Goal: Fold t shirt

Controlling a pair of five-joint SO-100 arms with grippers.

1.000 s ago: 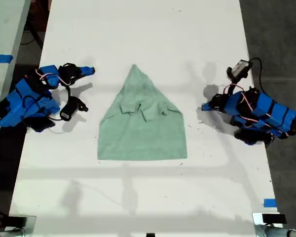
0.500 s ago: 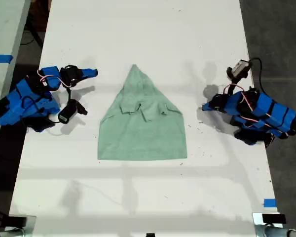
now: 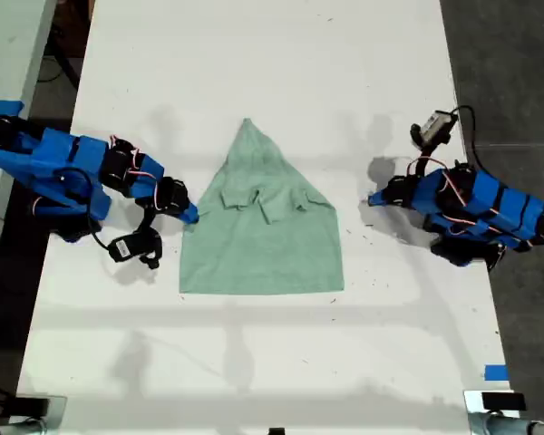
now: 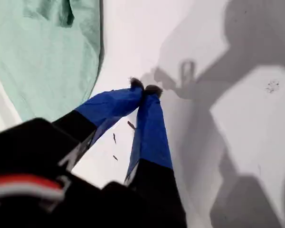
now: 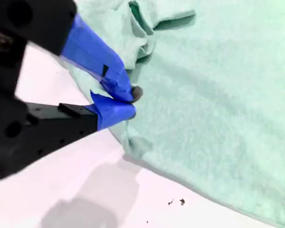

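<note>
On white table (image 3: 254,362), plain unprinted t shirt (image 3: 263,236), seemingly unlabelled.

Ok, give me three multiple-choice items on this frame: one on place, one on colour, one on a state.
1. Which gripper is at the t shirt's edge?
A. my first gripper
B. my second gripper
C. neither

2. What colour is the t shirt?
A. pale mint green
B. red
C. black

3. How do my first gripper's jaws stand?
A. wide open
B. shut on the t shirt
C. shut and empty

Answers:
1. B: the second wrist view shows its tips right at the fabric's edge.
2. A: every view shows the same pale green.
3. C: the first wrist view shows the tips meeting over the bare white table, apart from the cloth.
</note>
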